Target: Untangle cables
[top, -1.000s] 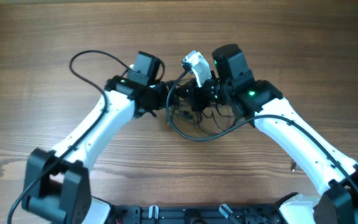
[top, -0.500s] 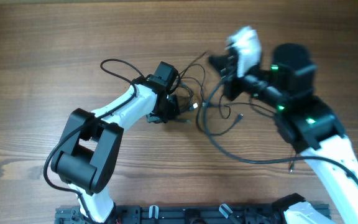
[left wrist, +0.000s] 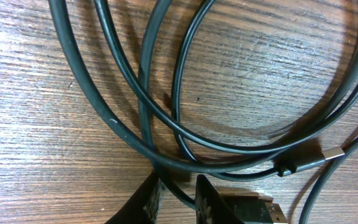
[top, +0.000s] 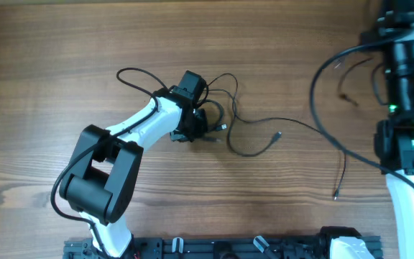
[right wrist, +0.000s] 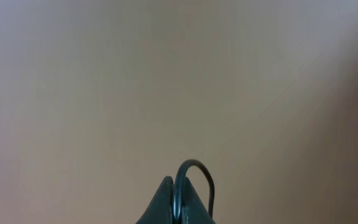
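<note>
Loosely, the cables [left wrist: 112, 119] lay in overlapping black loops on the wooden table [top: 63, 57], bunched near its centre in the overhead view. From that bunch one thin strand trailed toward 3 o'clock, then bent down to a free plug end [top: 335, 194] at about 5 o'clock. More thin wire showed near 2 o'clock, beside the right arm [top: 408, 108]. The left gripper [left wrist: 178, 186] sat at the bunch's 9 o'clock side, its jaws drawn close with one strand loose between them. The right gripper [right wrist: 178, 186], seen against a blurred plain background, had its jaws together on a small loop of cable. The left arm [top: 142, 126] reached in from 7 o'clock.
</note>
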